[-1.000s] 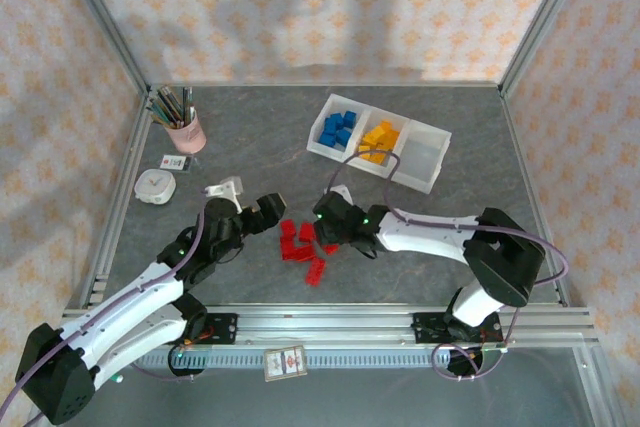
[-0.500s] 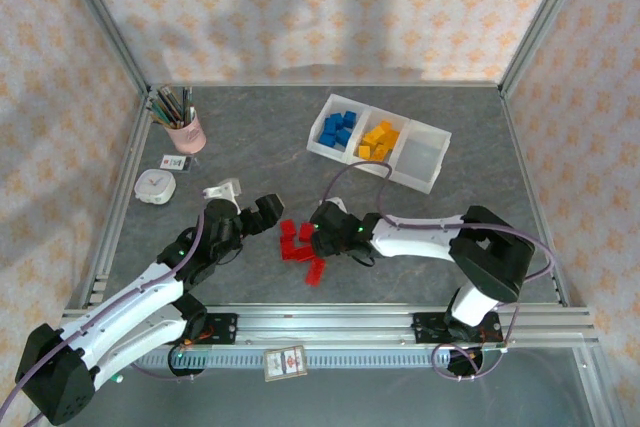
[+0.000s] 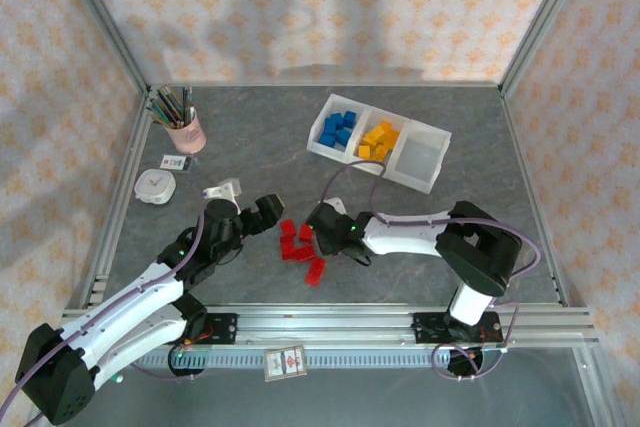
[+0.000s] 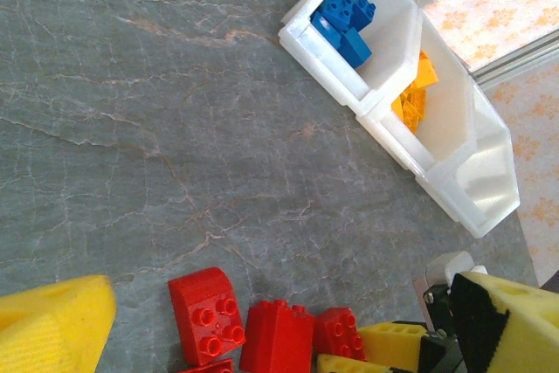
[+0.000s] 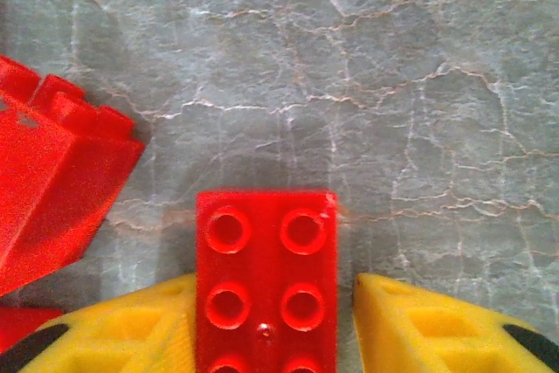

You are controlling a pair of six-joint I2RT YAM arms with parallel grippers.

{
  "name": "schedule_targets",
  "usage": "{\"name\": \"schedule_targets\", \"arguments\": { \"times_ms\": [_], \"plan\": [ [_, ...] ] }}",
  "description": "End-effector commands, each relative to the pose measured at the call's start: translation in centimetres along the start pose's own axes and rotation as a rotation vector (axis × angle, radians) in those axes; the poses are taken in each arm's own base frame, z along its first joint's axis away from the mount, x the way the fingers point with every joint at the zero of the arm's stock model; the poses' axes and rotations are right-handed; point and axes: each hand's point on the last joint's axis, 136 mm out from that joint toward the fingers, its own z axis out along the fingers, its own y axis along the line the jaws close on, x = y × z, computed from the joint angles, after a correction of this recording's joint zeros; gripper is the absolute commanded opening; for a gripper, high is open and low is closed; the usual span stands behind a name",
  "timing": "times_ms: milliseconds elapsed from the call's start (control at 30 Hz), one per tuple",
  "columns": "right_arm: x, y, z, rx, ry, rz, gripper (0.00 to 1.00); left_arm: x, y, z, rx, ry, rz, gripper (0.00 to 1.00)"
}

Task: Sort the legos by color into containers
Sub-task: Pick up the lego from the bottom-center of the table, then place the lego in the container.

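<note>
Several red legos (image 3: 291, 239) lie loose in the middle of the table, and one more (image 3: 316, 271) sits nearer the front. My right gripper (image 5: 272, 293) is down at the table and straddles a red two-by-three brick (image 5: 266, 259). Its left finger (image 5: 131, 329) touches the brick, and a thin gap shows at the right finger (image 5: 419, 329). The brick rests on the table. My left gripper (image 4: 284, 303) hovers open just left of the pile with nothing between its fingers. The white tray of containers (image 3: 428, 185) holds blue legos (image 3: 338, 129) and yellow-orange legos (image 3: 377, 140). Its right compartment (image 3: 421, 155) holds nothing.
A pink pencil cup (image 3: 186, 133), a small card (image 3: 174, 161) and a round white timer (image 3: 155, 185) stand at the back left. Metal frame rails run along the table's sides and front. A tilted red brick (image 5: 52, 189) lies close to the right gripper's left side.
My right gripper has come down at the edge of the red pile, and its jaws have narrowed around one red brick. The left arm has stayed put.
</note>
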Motion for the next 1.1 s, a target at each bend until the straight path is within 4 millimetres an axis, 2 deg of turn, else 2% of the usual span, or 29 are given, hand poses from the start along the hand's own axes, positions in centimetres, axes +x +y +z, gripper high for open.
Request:
{"name": "schedule_targets", "arguments": {
  "times_ms": [0, 167, 300, 500, 633, 867, 1067],
  "plan": [
    [-1.0, -0.1, 0.0, 0.036, -0.033, 0.015, 0.39, -1.0, -0.2, -0.1, -0.009, -0.024, -0.004, 0.99],
    [-1.6, -0.5, -0.8, 0.039, -0.055, 0.049, 0.32, -1.1, -0.6, -0.1, -0.002, -0.021, -0.001, 0.99],
    [-2.6, -1.1, -2.0, 0.032, -0.085, 0.095, 0.31, -1.3, -1.3, 0.0, 0.017, -0.013, 0.003, 0.99],
    [-5.1, -3.8, -4.9, 0.031, -0.151, 0.21, 0.31, -1.6, -3.4, 0.4, 0.082, 0.009, 0.002, 0.99],
    [-7.0, -7.0, -6.9, 0.052, -0.21, 0.312, 0.31, -1.6, -4.8, 1.1, 0.131, 0.029, -0.001, 0.99],
    [-10.5, -14.1, -9.2, 0.125, -0.316, 0.5, 0.32, -0.8, -7.8, 3.1, 0.179, 0.092, 0.039, 0.99],
    [-13.6, -20.3, -9.7, 0.235, -0.389, 0.604, 0.33, 0.1, -10.3, 5.2, 0.212, 0.142, 0.075, 0.99]
  ]
}}
